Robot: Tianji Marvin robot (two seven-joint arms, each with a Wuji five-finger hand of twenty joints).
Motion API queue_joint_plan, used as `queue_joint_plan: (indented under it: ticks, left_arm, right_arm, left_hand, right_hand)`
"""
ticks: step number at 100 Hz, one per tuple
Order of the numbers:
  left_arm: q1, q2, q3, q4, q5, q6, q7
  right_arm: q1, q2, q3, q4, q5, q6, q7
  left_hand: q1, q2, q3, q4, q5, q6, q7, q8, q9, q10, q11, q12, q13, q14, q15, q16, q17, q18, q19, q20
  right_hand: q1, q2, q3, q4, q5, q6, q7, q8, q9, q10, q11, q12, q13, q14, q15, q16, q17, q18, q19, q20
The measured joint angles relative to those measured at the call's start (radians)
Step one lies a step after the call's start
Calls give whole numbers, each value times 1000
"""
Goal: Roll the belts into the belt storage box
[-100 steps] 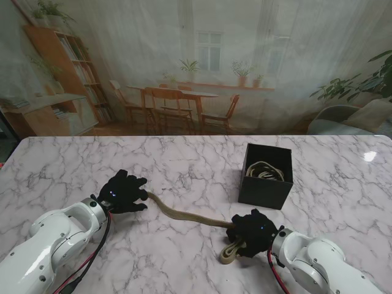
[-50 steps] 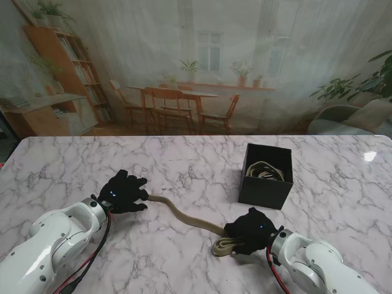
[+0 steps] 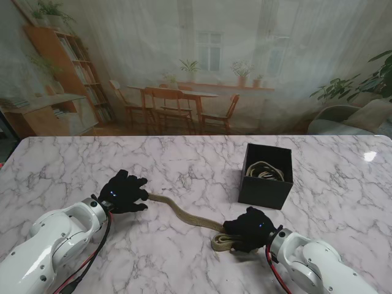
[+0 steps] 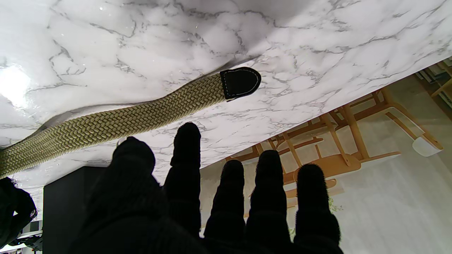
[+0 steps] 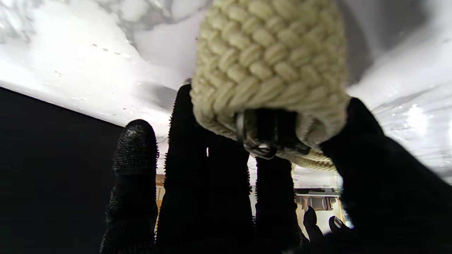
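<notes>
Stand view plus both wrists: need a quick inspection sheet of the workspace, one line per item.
Surface: marble table, glossy, white with grey veins.
Job's things: woven tan belt lying in a curve between the hands, black tip free on the table; black storage box holds a coiled belt.
Clutter: nothing seen.
Robot hands: left robot hand open, beside the belt's tip end; right robot hand shut on the belt's rolled buckle end.
Cables: red and black leads along the left arm.
Surroundings: printed dining-room backdrop.
</notes>
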Motion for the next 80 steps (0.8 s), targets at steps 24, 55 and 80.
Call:
queue_joint_plan:
  ticks: [24,55,80]
  left_arm:
    - [-1,0,0,1,0,0,0]
    - [0,0,-2,1,2,0,8]
    - [0,0,-3,1,4,0,11]
  right_arm:
    - [18,0,-21,37,12,-9,-60]
    - [30,-2,-36,63,14,-12,-91]
    - [16,-12,-34,56,51,38,-73]
  left_hand:
    - [0,0,0,0,0,0,0,0,0,0,0,0,0,0,0,0,-1,0,-11,0]
    - [0,0,0,0,0,0,0,0,0,0,0,0,0,0,0,0,-1,0,-11,0]
    - [0,0,0,0,0,0,0,0,0,0,0,0,0,0,0,0,-1,0,-11,0]
  right_hand:
    - [-3,50,49,98,-357,-4,-438,-124,76,7,25,7,57,7,25,29,13,3,8,0]
    - [10,92,61,119,-423,-33,-447,-152,154,33,38,25,152,44,100,41,67,61,14,0]
    - [32,124,85,123,-431,-99,-389,-153,166,84,83,13,162,99,190,34,148,130,44,-40]
